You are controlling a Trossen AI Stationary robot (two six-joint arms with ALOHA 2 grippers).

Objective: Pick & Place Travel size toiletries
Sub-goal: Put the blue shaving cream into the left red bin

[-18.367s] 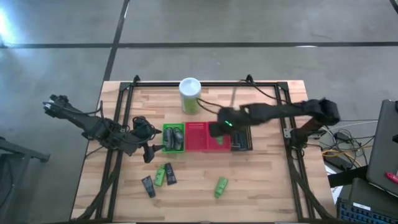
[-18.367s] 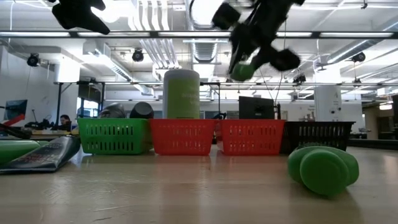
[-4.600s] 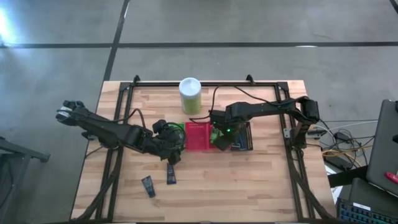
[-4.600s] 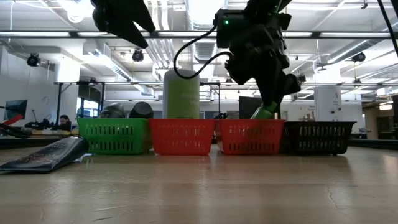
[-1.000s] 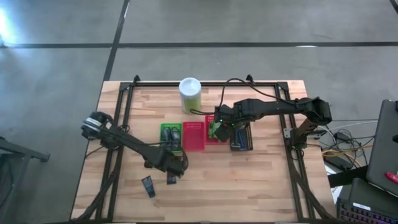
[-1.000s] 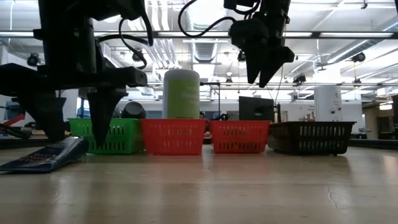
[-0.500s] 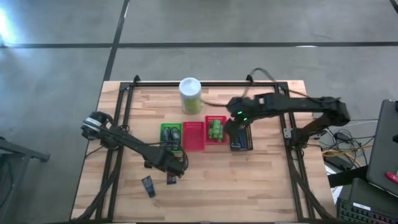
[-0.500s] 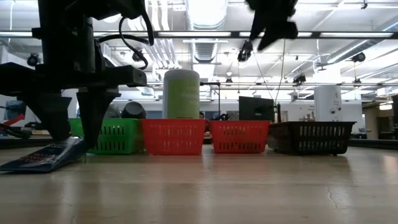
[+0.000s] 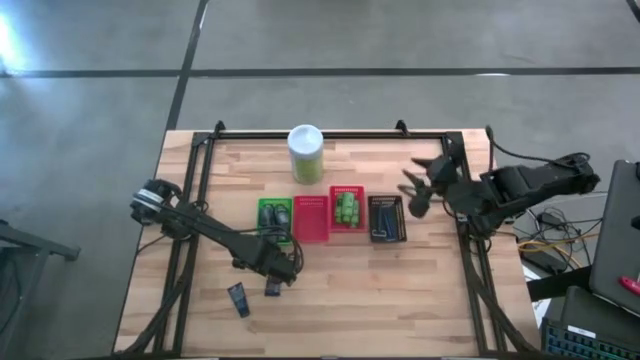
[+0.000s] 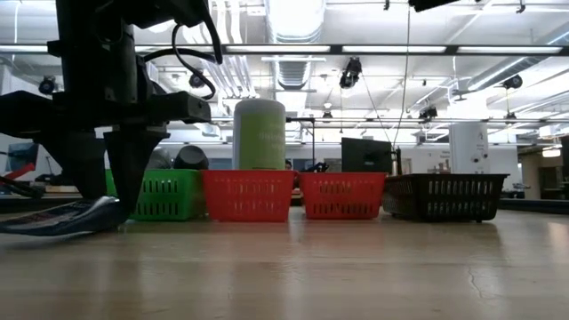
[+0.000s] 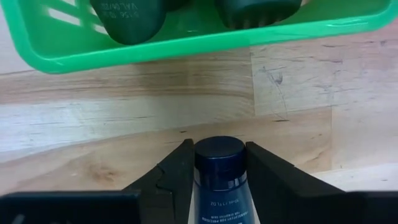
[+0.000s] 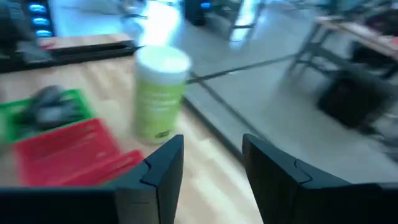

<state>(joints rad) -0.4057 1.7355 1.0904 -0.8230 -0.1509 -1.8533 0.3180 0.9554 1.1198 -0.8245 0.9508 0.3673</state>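
A small dark tube [image 9: 272, 289] lies on the wooden table near its front left, and my left gripper [image 9: 277, 278] is down on it, shut on its cap. A second dark tube [image 9: 238, 298] lies flat just to its left. Grey tubes lie in the green basket [image 9: 277, 218], and green tubes [image 9: 346, 207] lie in the right-hand red basket. My right gripper [image 9: 417, 191] hangs open and empty above the table's right side, right of the dark basket [image 9: 385, 218]. My left gripper pinches the dark tube's round cap [image 11: 219, 155] between its two fingers [image 11: 177, 171], one on each side of the cap. The fingers [image 10: 129, 169] come down from above. The tube's body [image 11: 217, 200] runs back under the gripper and lies on the table [image 10: 53, 220].
A tall white-and-green canister [image 9: 306, 152] stands behind the row of baskets. The left-hand red basket [image 9: 312, 218] sits between the green one and the one with green tubes. Bare wood shows along the front right [image 9: 400, 300].
My left gripper has come down to the dark tube and shut its fingers onto it. My right gripper has risen from above the red basket and gone toward the table's right edge, uncovering the green tubes in that basket.
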